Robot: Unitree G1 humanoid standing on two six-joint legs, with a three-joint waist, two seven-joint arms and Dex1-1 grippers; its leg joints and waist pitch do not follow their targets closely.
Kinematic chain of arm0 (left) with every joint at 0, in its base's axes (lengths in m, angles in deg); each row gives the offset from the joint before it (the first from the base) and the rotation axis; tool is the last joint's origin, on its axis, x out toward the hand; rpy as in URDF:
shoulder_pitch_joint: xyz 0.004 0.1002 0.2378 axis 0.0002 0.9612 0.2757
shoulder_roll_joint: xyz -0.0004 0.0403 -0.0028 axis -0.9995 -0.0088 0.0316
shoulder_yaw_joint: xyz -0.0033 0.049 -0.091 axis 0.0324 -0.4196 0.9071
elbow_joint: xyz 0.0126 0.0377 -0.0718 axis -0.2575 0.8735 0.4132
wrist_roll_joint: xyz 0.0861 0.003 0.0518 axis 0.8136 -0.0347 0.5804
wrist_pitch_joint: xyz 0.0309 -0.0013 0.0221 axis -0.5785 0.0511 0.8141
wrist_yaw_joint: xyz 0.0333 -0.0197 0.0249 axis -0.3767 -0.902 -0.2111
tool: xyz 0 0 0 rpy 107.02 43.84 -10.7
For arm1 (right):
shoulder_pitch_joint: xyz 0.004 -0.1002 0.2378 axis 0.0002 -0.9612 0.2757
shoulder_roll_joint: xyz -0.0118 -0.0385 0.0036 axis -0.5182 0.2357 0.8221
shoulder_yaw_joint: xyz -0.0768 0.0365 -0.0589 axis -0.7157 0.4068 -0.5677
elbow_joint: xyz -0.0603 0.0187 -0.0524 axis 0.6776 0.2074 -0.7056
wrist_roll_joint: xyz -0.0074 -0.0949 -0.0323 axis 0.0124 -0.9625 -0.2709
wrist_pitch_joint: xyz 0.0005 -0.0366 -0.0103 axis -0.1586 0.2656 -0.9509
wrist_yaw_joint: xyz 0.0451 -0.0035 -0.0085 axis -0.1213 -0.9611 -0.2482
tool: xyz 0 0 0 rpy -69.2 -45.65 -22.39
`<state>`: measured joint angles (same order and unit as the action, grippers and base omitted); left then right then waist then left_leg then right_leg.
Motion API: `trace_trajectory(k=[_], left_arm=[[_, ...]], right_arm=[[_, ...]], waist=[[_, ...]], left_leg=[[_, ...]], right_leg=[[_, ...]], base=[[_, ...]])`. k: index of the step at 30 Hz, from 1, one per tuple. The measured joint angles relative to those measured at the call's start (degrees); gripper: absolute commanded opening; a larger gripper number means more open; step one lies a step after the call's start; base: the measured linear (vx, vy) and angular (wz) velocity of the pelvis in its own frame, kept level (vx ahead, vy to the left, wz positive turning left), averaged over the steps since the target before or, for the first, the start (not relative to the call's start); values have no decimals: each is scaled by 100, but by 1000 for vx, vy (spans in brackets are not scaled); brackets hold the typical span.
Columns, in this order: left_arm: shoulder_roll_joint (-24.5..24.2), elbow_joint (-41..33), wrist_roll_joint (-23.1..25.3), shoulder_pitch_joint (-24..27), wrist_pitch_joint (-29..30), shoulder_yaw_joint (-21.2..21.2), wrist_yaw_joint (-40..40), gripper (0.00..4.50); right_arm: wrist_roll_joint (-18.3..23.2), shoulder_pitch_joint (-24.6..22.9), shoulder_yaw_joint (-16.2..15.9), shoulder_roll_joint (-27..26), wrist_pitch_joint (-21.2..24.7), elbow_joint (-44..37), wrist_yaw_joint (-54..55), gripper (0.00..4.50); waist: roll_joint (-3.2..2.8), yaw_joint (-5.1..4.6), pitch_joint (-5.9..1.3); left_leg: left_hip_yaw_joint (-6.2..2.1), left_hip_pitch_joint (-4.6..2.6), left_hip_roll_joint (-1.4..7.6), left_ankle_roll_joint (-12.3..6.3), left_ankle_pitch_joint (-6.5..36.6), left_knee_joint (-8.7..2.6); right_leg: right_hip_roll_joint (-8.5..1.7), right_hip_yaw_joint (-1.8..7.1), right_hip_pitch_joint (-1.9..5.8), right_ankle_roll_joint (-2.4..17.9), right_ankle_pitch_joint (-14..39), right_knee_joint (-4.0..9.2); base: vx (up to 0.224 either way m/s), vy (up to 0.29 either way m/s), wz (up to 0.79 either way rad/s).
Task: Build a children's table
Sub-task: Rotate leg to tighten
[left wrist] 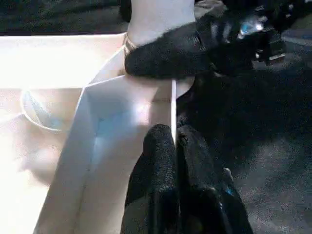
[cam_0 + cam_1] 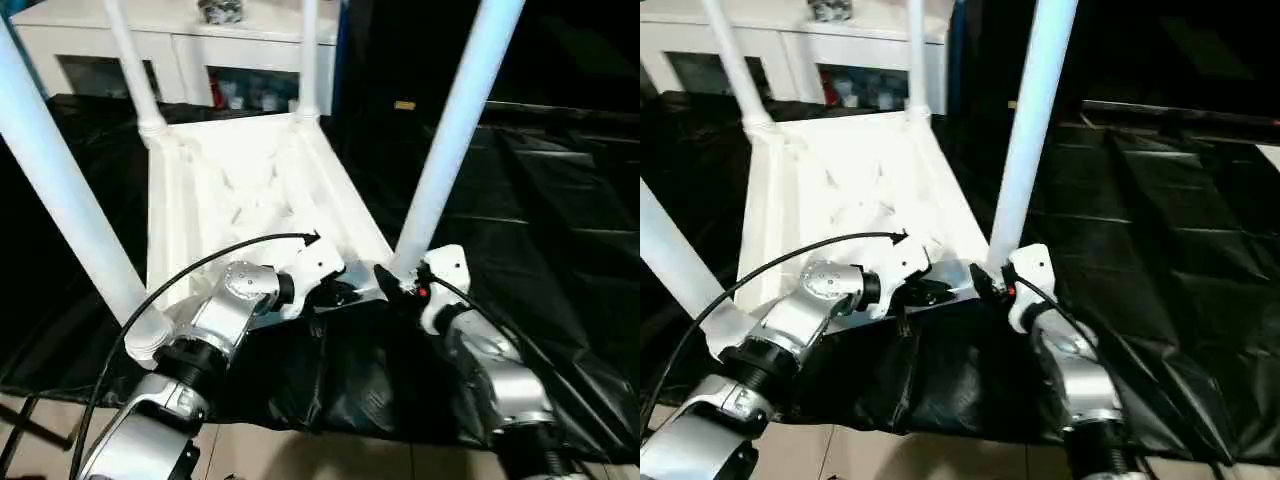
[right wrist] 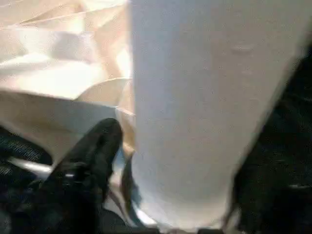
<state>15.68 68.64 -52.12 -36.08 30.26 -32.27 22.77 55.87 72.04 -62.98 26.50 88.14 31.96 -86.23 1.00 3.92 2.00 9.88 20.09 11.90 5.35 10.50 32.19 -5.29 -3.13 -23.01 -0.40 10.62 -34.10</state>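
The left gripper is clamped on the thin near rim of the upturned white table top, which lies on black sheeting. Just beside it, the right gripper straddles the base of the near-right leg; whether it grips, I cannot tell. All four legs stand in the corner sockets.

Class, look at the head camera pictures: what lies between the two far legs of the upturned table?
The far edge of the white table top, with the far left leg and far right leg in its corner sockets, and a white cabinet in the background; this shows in the left eye view.
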Motion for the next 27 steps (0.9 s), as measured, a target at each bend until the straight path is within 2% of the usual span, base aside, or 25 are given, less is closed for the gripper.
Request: trace_trajectory(k=[4,6,7,8,10,14,15,19,20,25,27], left_arm=[[2,-25,-11,30,-132,-34,-34,0],[2,-42,-9,65,-218,-43,-8,0],[0,-48,-11,87,-252,-34,4,27],[-4,-54,-14,112,-297,-16,18,27],[-10,-87,-138,203,-342,97,57,58],[-18,-512,-413,387,-314,163,-11,68],[-33,-641,-456,430,-287,179,-17,94],[-149,-1559,-856,808,91,422,-129,107],[-224,-1906,-1003,950,340,522,-182,120],[-835,-3483,-1672,1788,1605,564,-683,152],[-1101,-3760,-1788,2092,1927,553,-818,178]], right_arm=[[344,-155,44,462,-2,-413,-711,373],[692,-294,152,846,59,-648,-1258,373],[802,-340,252,1005,114,-713,-1452,372],[938,-414,388,1212,149,-809,-1668,372],[1023,-441,570,1439,155,-862,-1903,371],[1145,-476,802,1778,162,-895,-2184,371],[1181,-500,799,1818,216,-949,-2268,371],[1446,-849,732,2138,653,-1358,-2746,371],[1522,-919,686,2176,781,-1466,-2838,371],[1629,-939,89,2057,1079,-1685,-3138,371],[1607,-883,-73,1940,1089,-1652,-3162,371]], waist=[[2,94,7],[-1,123,10],[-1,121,10],[2,118,12],[8,103,15],[32,97,30],[32,97,30],[35,109,31],[36,97,32],[48,38,39],[48,29,41]], left_leg=[[2,9,1,-4,1,1],[3,10,-1,-6,2,8],[4,10,-1,-6,2,12],[4,10,0,-6,2,14],[4,13,1,-6,2,16],[2,35,7,-6,2,16],[2,39,6,-6,2,16],[2,46,9,-36,-8,18],[3,46,10,-42,-12,19],[5,32,15,-10,5,18],[3,31,14,-7,2,22]], right_leg=[[0,0,-6,0,0,0],[-3,1,-6,0,0,0],[-3,4,-5,0,0,-1],[-2,4,-4,1,-1,-1],[-2,4,-4,1,-1,-4],[2,-1,-6,1,-1,-4],[2,-1,-9,1,-1,-4],[3,-5,-14,3,1,-4],[4,-6,-14,3,1,-4],[6,-4,-11,2,1,-11],[6,-4,-12,0,2,-11]], base=[[0,0,0],[0,0,0],[0,0,0],[0,0,0],[0,0,0],[0,0,0],[0,0,0],[0,0,0],[0,0,0],[0,0,0],[0,0,0]])
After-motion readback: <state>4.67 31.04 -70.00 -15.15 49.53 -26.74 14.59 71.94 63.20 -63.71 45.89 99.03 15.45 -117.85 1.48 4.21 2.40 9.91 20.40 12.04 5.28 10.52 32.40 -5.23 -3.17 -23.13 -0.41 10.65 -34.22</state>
